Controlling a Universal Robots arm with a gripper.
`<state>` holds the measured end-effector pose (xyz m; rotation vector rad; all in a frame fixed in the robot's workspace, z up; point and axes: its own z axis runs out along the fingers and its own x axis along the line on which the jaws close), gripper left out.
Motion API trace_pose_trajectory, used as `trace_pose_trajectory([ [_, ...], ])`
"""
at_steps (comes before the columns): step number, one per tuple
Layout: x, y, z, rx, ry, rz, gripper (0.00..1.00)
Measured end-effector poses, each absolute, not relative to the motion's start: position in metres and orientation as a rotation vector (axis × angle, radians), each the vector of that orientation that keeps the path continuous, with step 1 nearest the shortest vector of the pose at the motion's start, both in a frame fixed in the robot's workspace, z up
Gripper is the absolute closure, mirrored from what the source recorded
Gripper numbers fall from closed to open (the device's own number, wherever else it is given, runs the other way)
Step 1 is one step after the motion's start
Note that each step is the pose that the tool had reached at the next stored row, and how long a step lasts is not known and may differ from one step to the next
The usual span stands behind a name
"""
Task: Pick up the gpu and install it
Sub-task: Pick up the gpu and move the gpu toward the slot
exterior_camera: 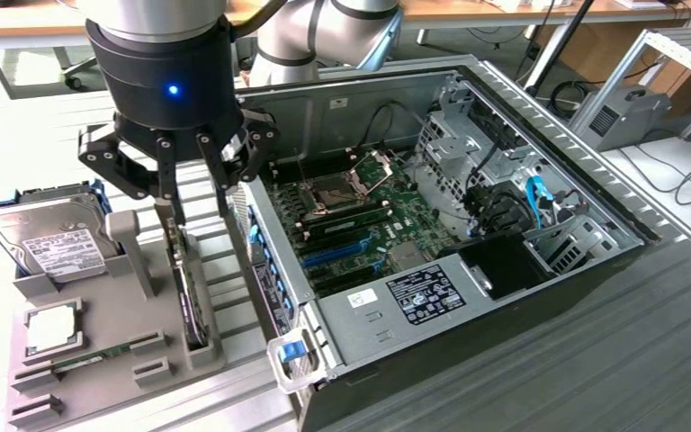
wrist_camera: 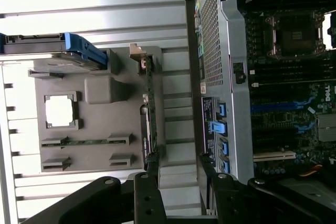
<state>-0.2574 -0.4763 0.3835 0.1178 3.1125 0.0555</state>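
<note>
Exterior and wrist views of a bench with an opened computer case. The gripper (exterior_camera: 198, 214) (wrist_camera: 178, 163) hung over a grey holder (exterior_camera: 105, 337) (wrist_camera: 100, 90) that lay on the slatted table (exterior_camera: 633, 360) (wrist_camera: 94, 14), just beside the case (exterior_camera: 358, 337) (wrist_camera: 231, 35) on the exterior view's left. Its jaws stood part open and held nothing.

The gpu (exterior_camera: 190, 297) (wrist_camera: 148, 103) stood on its long edge in a slot along the holder's side nearest the case, not yet lifted. The fingertips (exterior_camera: 168, 216) were over the card's end nearest the exterior camera, one in line with it and the other off toward the case. In the wrist view, one fingertip (wrist_camera: 153, 160) overlapped that near end of the card, and the other lay toward the case wall. Whether either finger touched the card could not be told.

Other parts sat in the same holder:
- A hard drive (exterior_camera: 51, 238) (wrist_camera: 73, 51) in a blue frame leaned at the far end.
- A cpu (exterior_camera: 51, 328) (wrist_camera: 59, 113) lay flat in a square recess.
- A memory strip (exterior_camera: 94, 357) (wrist_camera: 84, 141) stood in a narrow slot near it.

The case lay on its side with the panel off. This exposed the motherboard (exterior_camera: 358, 225) (wrist_camera: 283, 77) with its blue and black slots.
</note>
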Motion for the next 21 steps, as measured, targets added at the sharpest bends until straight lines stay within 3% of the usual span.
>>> trace_pose_trajectory([
  [21,-0.2574,-0.4763,0.3794,0.118,3.112,0.056,0.58],
])
